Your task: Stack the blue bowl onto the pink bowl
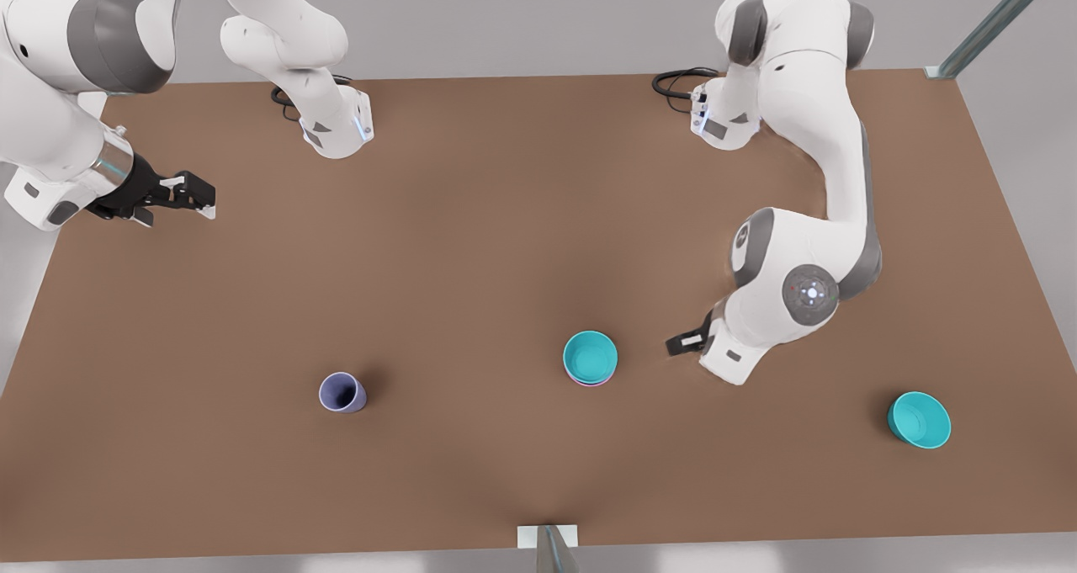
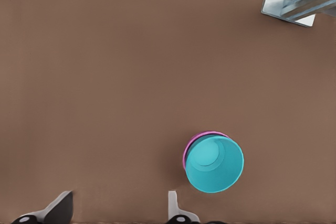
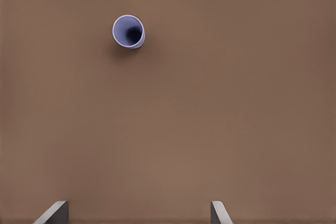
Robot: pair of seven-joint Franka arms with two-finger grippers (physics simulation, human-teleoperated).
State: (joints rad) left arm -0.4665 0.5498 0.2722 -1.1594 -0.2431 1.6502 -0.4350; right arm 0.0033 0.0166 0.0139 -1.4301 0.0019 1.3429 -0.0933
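The blue bowl (image 1: 590,356) sits nested in the pink bowl (image 1: 586,381) mid-table, the left gripper (image 1: 686,341) just beside it, low, bent-armed, fingers apart, while the right gripper (image 1: 189,194) waits spread-fingered far off over the front view's left edge.
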